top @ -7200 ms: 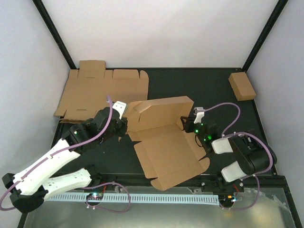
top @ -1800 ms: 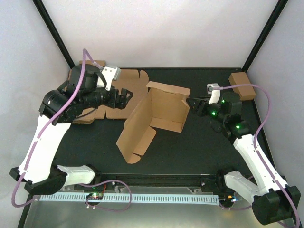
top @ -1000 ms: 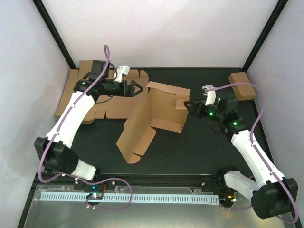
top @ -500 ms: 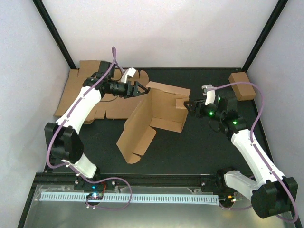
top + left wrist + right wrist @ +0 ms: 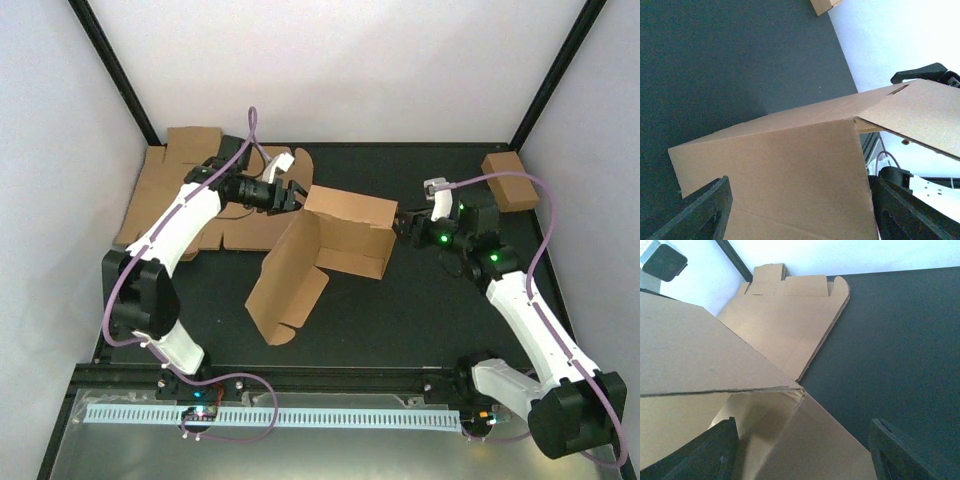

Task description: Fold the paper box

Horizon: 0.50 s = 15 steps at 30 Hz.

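Note:
The paper box (image 5: 345, 250) stands partly folded in the middle of the black mat, with its top panel laid over and a long panel sloping down to the near left. My left gripper (image 5: 295, 197) is at the box's upper left corner, jaws open. In the left wrist view the brown panel (image 5: 790, 170) fills the space between the two fingers (image 5: 700, 210). My right gripper (image 5: 402, 228) is against the box's right end, also open. In the right wrist view a box corner (image 5: 790, 390) sits between its fingers (image 5: 910, 450).
A flat cardboard sheet (image 5: 180, 195) lies at the back left, under my left arm, and shows in the right wrist view as the flat cardboard sheet (image 5: 785, 325). A small closed brown box (image 5: 508, 180) rests at the back right by the frame post.
My left gripper has moved right to the box's upper left corner and its jaws have opened wide. The top panel has come down over the box. The right gripper has risen.

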Each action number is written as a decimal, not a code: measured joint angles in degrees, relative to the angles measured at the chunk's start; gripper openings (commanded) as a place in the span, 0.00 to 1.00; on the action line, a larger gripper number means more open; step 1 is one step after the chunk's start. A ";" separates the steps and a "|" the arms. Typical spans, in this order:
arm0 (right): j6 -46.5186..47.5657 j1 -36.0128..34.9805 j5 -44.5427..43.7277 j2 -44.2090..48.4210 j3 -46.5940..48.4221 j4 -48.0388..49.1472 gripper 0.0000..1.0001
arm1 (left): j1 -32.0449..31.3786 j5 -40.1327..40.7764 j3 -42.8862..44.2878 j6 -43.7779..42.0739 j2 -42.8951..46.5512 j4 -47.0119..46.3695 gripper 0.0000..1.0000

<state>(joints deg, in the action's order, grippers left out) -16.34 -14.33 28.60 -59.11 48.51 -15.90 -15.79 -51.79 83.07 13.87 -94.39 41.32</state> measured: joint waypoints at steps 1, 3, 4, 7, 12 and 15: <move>0.00 0.00 0.04 -0.07 0.00 0.00 0.75 | -0.02 0.22 -0.17 -0.04 -0.04 0.15 0.79; 0.00 0.00 0.04 -0.07 0.00 -0.02 0.75 | -0.04 0.33 -0.39 -0.09 -0.11 0.17 0.78; 0.00 0.00 0.04 -0.02 0.00 -0.02 0.75 | -0.04 0.42 -0.39 -0.11 -0.11 0.17 0.78; 0.00 0.00 0.02 0.46 0.00 -0.20 0.76 | -0.04 0.50 -0.39 -0.11 -0.11 0.15 0.78; 0.35 0.00 -0.31 2.86 0.00 -1.22 0.77 | -0.04 0.55 -0.39 -0.07 -0.11 0.13 0.78; 0.83 0.00 -1.03 4.74 0.00 -1.92 0.77 | -0.04 0.55 -0.39 0.02 -0.09 0.13 0.78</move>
<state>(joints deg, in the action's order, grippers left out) -15.51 -14.33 27.57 -54.37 48.51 -17.82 -15.84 -51.24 82.67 13.89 -94.48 41.45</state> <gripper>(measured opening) 0.771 0.785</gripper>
